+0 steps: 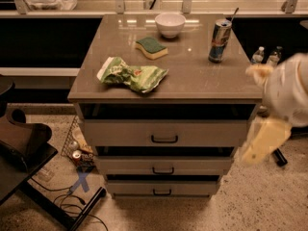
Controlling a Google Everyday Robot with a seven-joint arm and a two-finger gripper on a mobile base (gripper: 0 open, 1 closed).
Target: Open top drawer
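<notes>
The top drawer [120, 133] is the widest grey-beige front, right under the counter top [202, 83]. Its small black bar handle [164, 139] sits at the centre. A dark gap shows between the counter edge and the drawer front. Two narrower drawers [125, 166] lie below it with like handles. My arm comes in blurred from the right edge. My gripper [262, 142] hangs beside the cabinet's right side, level with the top drawer front, apart from the handle and holding nothing I can see.
On the counter lie a green chip bag [132, 75], a sponge [151, 47], a white bowl [170, 24] and a drink can [219, 41]. Bottles [264, 57] stand on the right. A dark chair [19, 143], loose cans [77, 155] and cables [72, 206] are on the left floor.
</notes>
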